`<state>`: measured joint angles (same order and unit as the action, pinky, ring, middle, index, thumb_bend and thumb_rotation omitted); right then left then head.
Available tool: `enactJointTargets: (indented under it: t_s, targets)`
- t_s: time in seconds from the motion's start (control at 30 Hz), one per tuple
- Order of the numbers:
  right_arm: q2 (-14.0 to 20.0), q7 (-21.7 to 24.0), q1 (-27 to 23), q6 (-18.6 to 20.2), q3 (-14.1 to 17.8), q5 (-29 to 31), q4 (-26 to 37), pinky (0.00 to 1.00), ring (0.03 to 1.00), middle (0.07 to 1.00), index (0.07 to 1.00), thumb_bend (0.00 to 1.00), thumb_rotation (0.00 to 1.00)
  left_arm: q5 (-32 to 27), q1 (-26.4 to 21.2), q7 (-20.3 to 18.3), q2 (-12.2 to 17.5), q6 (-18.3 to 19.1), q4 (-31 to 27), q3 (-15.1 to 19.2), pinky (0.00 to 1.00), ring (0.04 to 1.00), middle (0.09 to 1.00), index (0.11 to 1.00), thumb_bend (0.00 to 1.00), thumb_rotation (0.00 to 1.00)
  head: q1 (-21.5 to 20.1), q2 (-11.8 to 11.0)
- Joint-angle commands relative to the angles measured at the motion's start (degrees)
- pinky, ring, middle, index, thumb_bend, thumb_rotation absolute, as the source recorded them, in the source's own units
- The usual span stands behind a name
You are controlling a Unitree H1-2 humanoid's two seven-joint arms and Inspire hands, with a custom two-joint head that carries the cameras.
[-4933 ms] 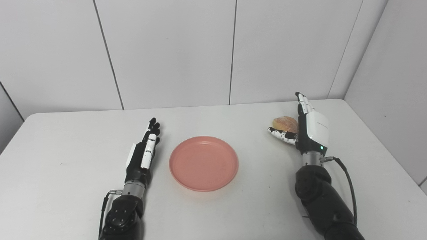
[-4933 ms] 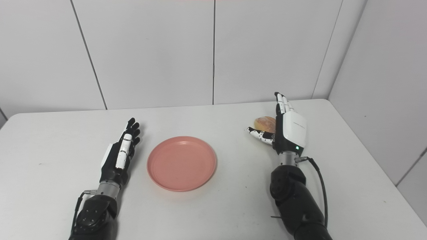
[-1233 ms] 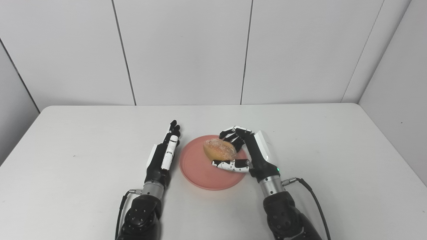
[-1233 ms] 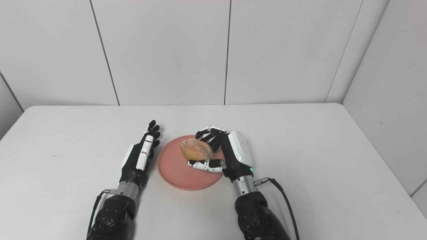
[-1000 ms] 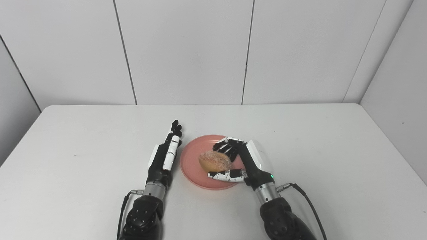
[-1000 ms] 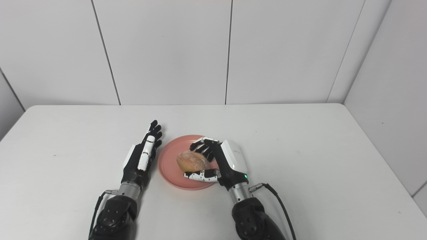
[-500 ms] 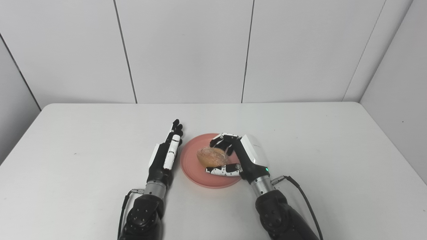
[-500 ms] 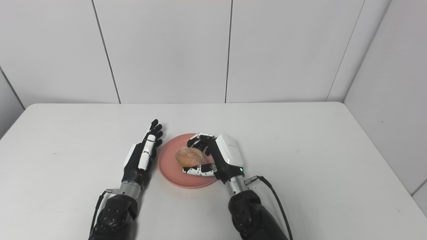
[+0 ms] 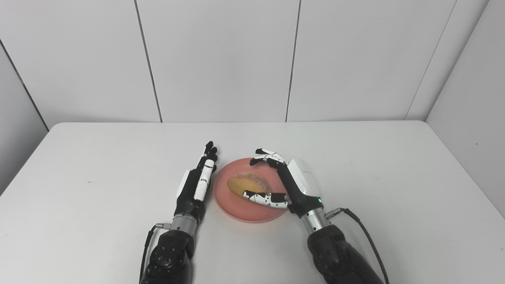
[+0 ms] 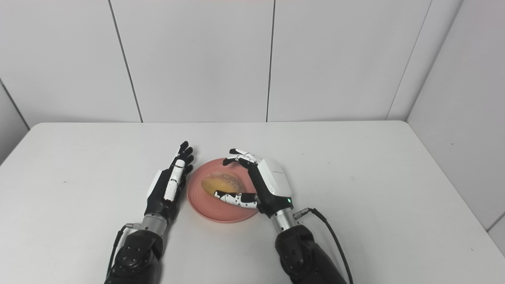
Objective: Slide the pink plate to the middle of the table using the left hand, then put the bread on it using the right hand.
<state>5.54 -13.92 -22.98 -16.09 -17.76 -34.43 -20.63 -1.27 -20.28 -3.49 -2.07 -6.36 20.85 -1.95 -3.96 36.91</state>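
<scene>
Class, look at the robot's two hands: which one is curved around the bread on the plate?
The right hand: its fingers and thumb arch around the bread on the pink plate. The left hand lies straight beside the plate, holding nothing.

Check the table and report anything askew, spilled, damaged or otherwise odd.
Nothing stands out. The bread lies whole on the pink plate, which sits flat on the table. The right robot hand is open around the bread; the left robot hand rests open beside the plate.
</scene>
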Motion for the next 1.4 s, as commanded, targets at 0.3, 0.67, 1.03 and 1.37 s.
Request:
enactJointTargets:
  t_s: [0.3, 0.67, 1.03, 1.37]
  targets:
    - [-0.4, 2.0, 0.4, -0.4, 2.6, 3.3, 7.2, 0.76, 0.848, 0.889, 0.901, 0.50, 0.67, -0.6, -0.9, -0.2, 0.7, 0.0, -0.8, 0.7, 1.00, 1.000, 1.000, 1.000, 0.47, 1.00, -0.1, 0.1]
    - [-2.2, 2.2, 1.4, 1.0, 6.1, 7.2, 8.6, 0.83, 0.900, 0.923, 0.923, 0.51, 0.76, 0.2, -1.2, 1.5, 0.7, 0.1, -0.8, 1.9, 1.00, 0.998, 0.989, 0.981, 0.51, 1.00, -0.2, 0.0]
    - [-5.5, 7.4, 2.0, 5.5, 12.6, 22.5, 8.2, 0.97, 0.989, 0.999, 1.000, 0.55, 1.00, 6.5, -0.3, 7.0, 1.5, 6.0, -5.2, 1.9, 0.95, 0.953, 0.940, 0.917, 0.57, 1.00, -0.5, -0.3]
    - [-7.7, 9.5, 3.0, 12.1, 16.1, 30.2, 9.6, 1.00, 1.000, 1.000, 1.000, 0.56, 1.00, 5.5, -0.4, 5.7, 2.2, 4.2, -4.9, 1.9, 0.98, 0.983, 0.970, 0.950, 0.52, 1.00, -0.8, -0.4]
